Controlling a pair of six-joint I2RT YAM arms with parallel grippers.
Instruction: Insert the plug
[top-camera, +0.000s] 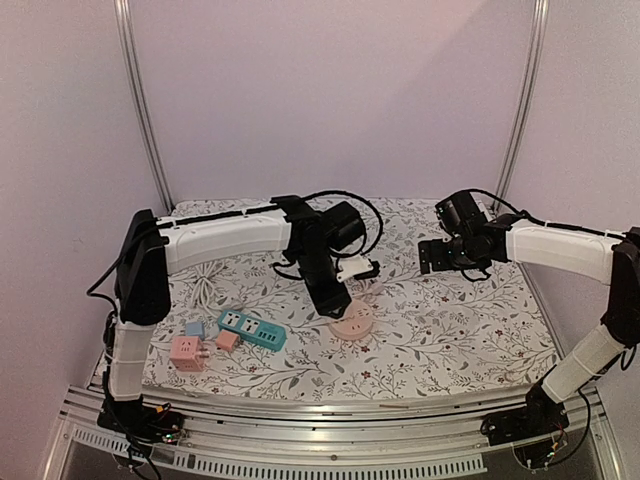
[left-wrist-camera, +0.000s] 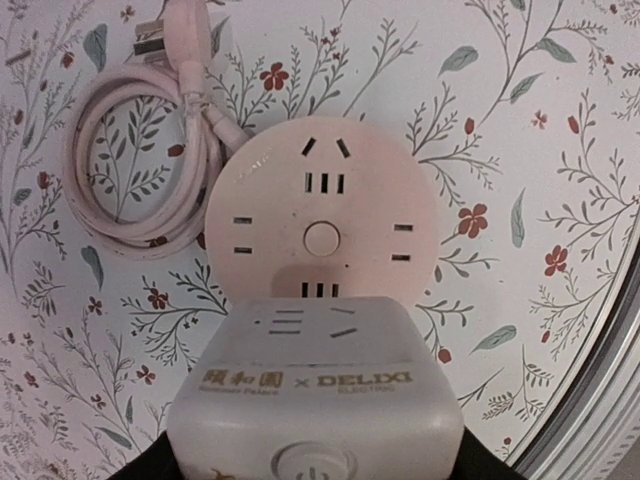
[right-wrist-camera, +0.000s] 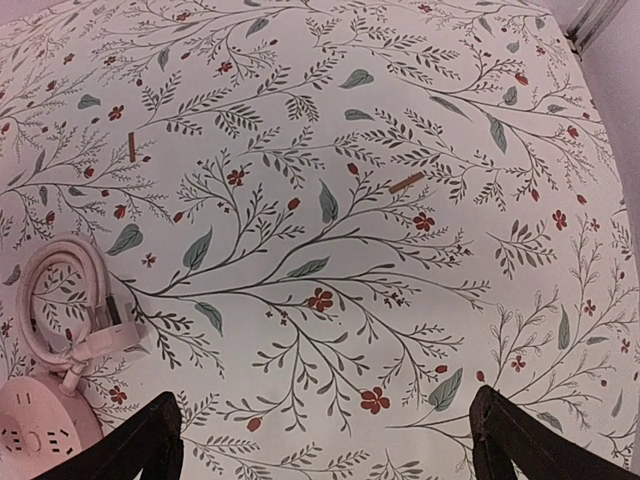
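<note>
My left gripper (top-camera: 338, 300) is shut on a white cube plug adapter (left-wrist-camera: 315, 400) and holds it right over the left edge of a round pink socket hub (left-wrist-camera: 320, 215). The hub lies flat on the floral cloth, also in the top view (top-camera: 353, 322) and at the lower left of the right wrist view (right-wrist-camera: 40, 435). Its pink cord (left-wrist-camera: 140, 170) is coiled beside it. The adapter's prongs are hidden underneath. My right gripper (right-wrist-camera: 325, 440) is open and empty, hovering over bare cloth to the right of the hub (top-camera: 440, 255).
A teal power strip (top-camera: 252, 329), a pink cube adapter (top-camera: 187, 353), a small blue cube (top-camera: 194, 328) and a small salmon cube (top-camera: 227, 341) lie at the front left. A white cable (top-camera: 205, 285) lies beyond them. Metal frame rails run along the table's near edge (top-camera: 320, 415).
</note>
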